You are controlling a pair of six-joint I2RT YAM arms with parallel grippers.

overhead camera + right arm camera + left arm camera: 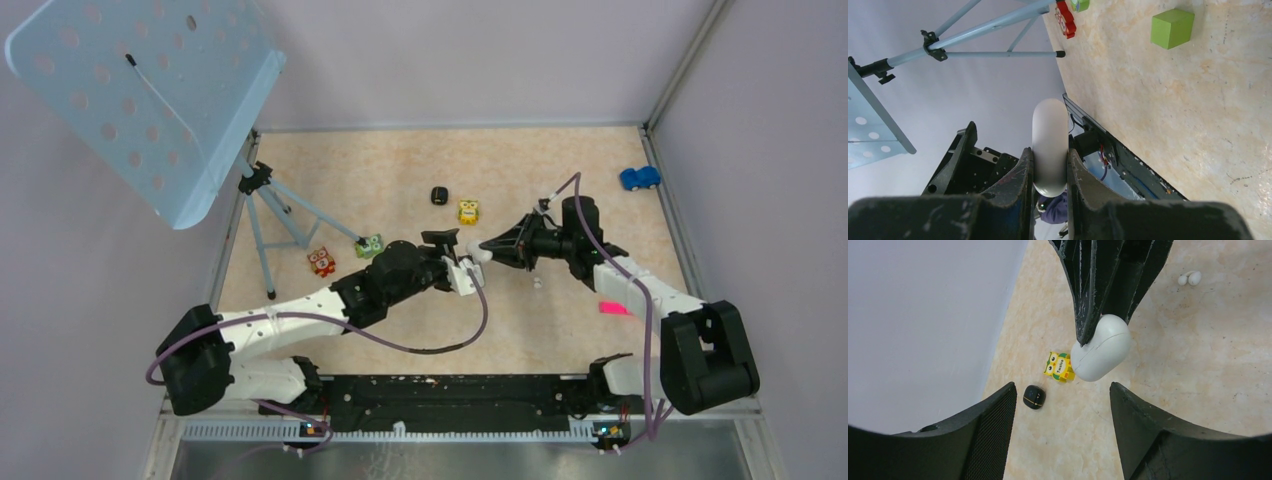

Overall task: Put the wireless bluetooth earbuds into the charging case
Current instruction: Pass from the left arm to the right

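My right gripper (487, 243) is shut on a white, rounded charging case (1050, 145) and holds it above the table. The case (1100, 347) looks closed, with a seam line showing. My left gripper (1063, 390) faces it from close by with its jaws open and nothing between them. It does not touch the case (478, 256). Two tiny white earbuds (1189, 278) lie side by side on the table (400, 170), below the right gripper in the top view (538, 284).
A small black closed case (1034, 396) and a yellow owl toy (1058, 366) lie farther back. A green cube (1172, 27), a red toy (321, 262) and a tripod (270, 205) carrying a blue perforated panel (140, 90) are on the left. A blue car (639, 178) sits at the back right.
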